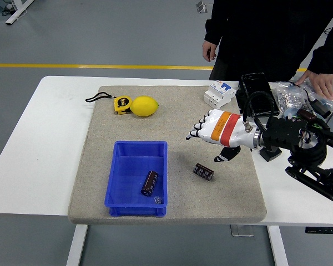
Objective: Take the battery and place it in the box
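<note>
The robot's white right hand hovers with fingers spread and empty above the grey felt mat, one dark cylindrical battery lying inside the blue plastic box.

Blue box; yellow lemon; white hand, orange-red bands.

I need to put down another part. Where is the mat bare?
Free: the grey mat left of the blue plastic box, and between the yellow lemon and white breaker block. Crowded: the white table's far-right corner.
</note>
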Tool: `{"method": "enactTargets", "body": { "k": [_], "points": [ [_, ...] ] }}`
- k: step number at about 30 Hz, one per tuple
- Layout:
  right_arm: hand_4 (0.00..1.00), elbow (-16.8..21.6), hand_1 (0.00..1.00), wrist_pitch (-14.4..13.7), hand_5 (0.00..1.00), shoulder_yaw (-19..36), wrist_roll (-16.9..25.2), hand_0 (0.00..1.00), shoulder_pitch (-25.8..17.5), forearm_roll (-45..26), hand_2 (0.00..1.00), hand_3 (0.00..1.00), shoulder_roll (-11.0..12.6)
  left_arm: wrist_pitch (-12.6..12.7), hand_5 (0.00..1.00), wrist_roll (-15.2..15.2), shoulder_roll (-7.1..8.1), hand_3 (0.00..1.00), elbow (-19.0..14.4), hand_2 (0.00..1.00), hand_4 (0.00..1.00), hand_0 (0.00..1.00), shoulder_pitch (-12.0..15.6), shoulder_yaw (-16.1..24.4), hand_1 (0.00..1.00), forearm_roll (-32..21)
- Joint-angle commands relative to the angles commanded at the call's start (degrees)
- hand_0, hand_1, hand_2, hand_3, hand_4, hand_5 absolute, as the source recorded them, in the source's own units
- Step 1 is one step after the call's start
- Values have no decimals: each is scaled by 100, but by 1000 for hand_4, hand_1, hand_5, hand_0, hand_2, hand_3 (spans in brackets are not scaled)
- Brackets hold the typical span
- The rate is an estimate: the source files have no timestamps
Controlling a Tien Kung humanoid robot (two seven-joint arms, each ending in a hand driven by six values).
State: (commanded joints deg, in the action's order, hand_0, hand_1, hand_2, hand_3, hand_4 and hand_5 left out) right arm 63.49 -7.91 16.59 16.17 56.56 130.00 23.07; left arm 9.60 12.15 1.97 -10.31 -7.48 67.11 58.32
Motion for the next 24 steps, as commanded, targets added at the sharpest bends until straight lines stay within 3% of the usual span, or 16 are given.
{"method": "enactTargets", "body": {
  "k": [13, 24],
  "points": [
    [998, -318, 641, 52, 236, -357, -70, 508, -172, 0, 746, 804, -201, -5, 550, 12, 7, 590, 0, 702, 642, 732, 27, -17, 689, 14],
    [998, -384, 621, -130, 195, -467, -199, 498, -290, 0, 737, 792, -470, -23, 552, 35, -1, 592, 0, 705, 643, 732, 38, -16, 690, 86]
  ]
}}
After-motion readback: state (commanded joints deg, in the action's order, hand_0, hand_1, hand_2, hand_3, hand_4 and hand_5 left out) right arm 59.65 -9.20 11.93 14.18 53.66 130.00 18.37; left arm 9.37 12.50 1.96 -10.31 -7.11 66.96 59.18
